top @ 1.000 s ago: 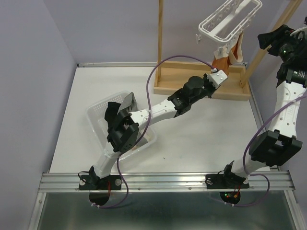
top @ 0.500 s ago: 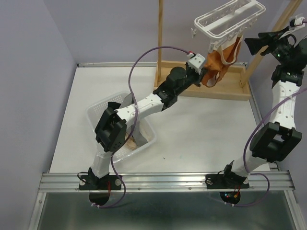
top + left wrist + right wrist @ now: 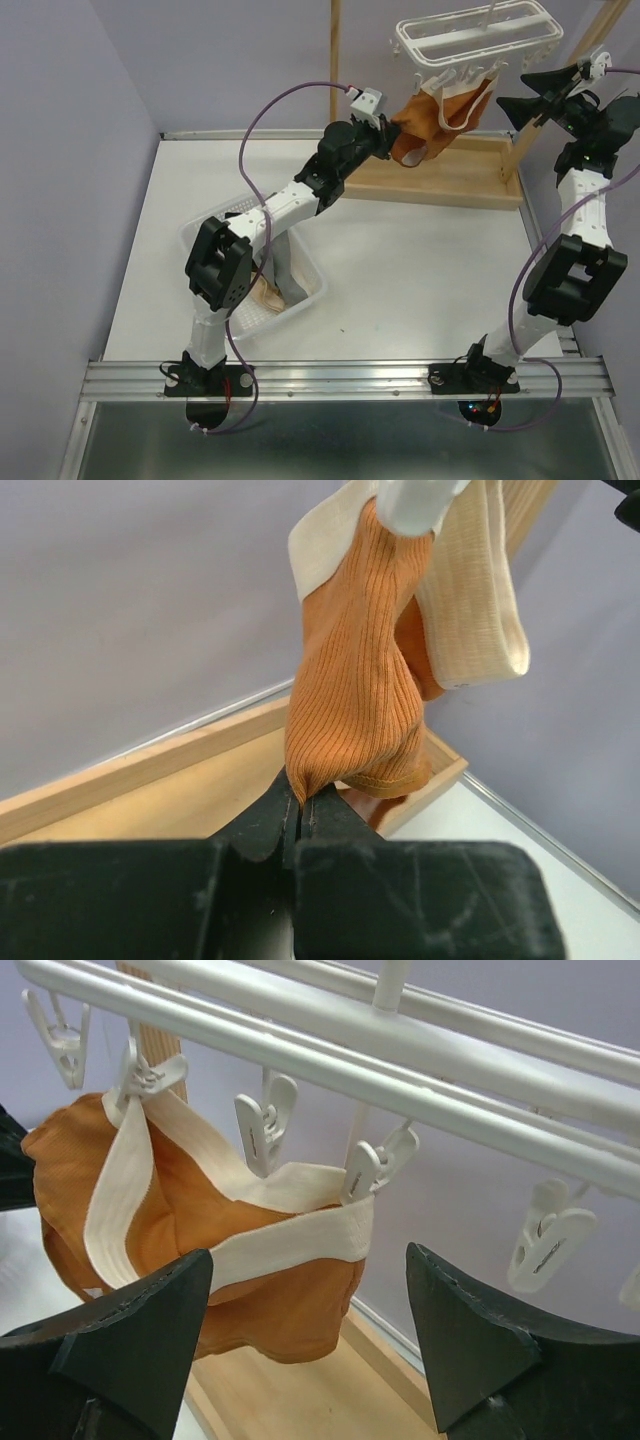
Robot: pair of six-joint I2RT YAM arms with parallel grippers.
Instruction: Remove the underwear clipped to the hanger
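The left gripper [image 3: 300,815] is pinching the orange underwear [image 3: 355,680], seemingly hanging by two clips [image 3: 362,1170] from the hanger [image 3: 470,45]. The right gripper [image 3: 512,90] is gaping empty, steadying nothing, so a tug could tip the hanger.

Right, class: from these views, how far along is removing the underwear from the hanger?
Done: a cream garment and grey cloth lie in the basket. In hand: the left hand is shut on the rust-orange underwear, which two pegs on the hanger still hold. Left: pull it free; the right hand is open beside it.
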